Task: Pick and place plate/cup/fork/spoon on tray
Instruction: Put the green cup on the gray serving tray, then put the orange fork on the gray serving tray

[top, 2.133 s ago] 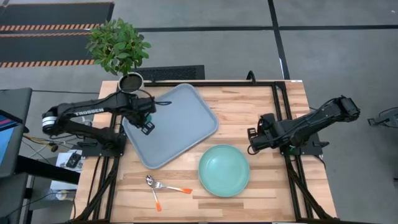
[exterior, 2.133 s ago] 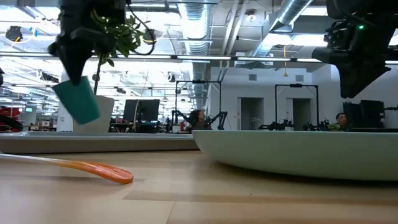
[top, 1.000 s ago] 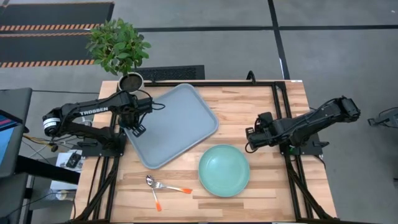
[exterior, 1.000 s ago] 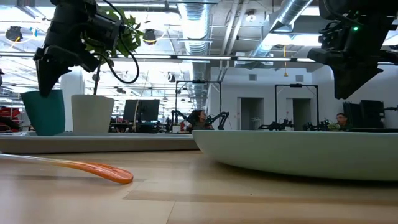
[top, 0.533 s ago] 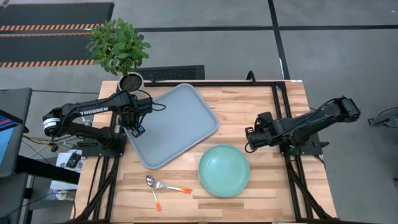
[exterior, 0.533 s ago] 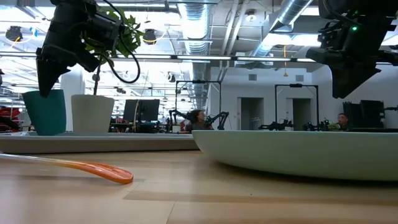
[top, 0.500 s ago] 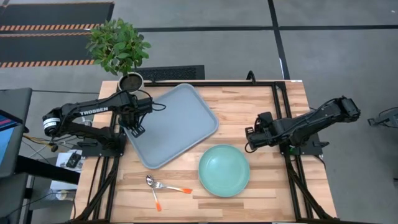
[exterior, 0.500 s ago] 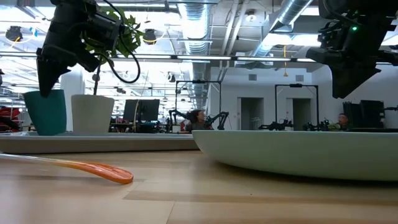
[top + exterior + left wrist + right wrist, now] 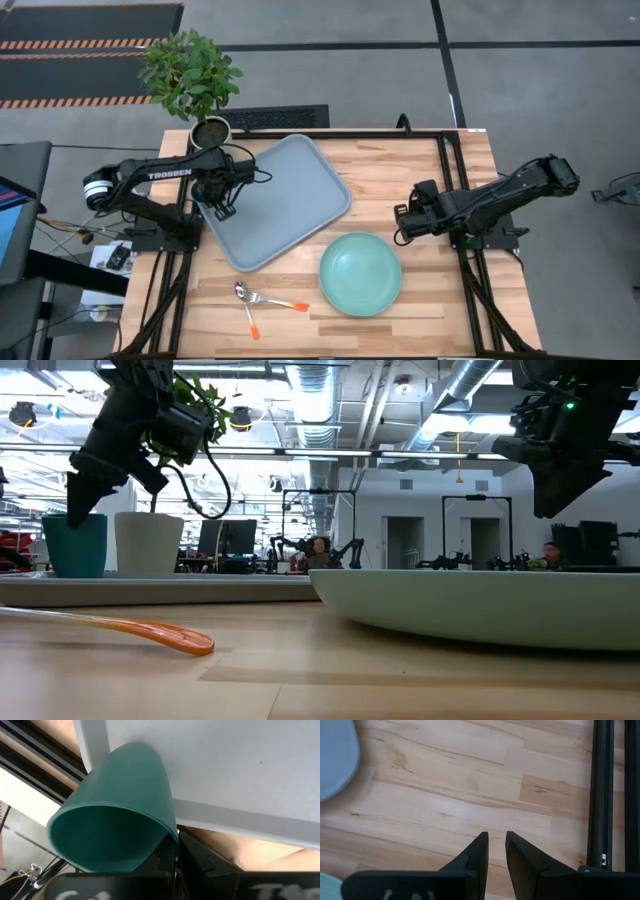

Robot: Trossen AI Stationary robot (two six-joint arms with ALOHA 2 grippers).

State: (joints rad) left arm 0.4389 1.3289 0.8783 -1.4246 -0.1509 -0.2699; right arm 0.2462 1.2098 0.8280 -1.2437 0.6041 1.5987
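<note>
Left hand (image 9: 80,495) pinched shut on cup (image 9: 74,546) rim, on tray (image 9: 290,190)

Grey concrete floor (image 9: 330,70) around a light wood counter (image 9: 395,180) on a black frame – hazard-striped mats (image 9: 80,45) at the back, potted plant (image 9: 190,75) by the corner, exposed ducts (image 9: 470,385) and bright ceiling lights (image 9: 320,455) over desks with monitors (image 9: 225,540) behind

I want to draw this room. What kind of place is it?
Probably a robot lab or workshop in a big open building: bare silver ceiling ducts, computer monitors on benches behind, and a light wooden table with dark robot arms.
</note>
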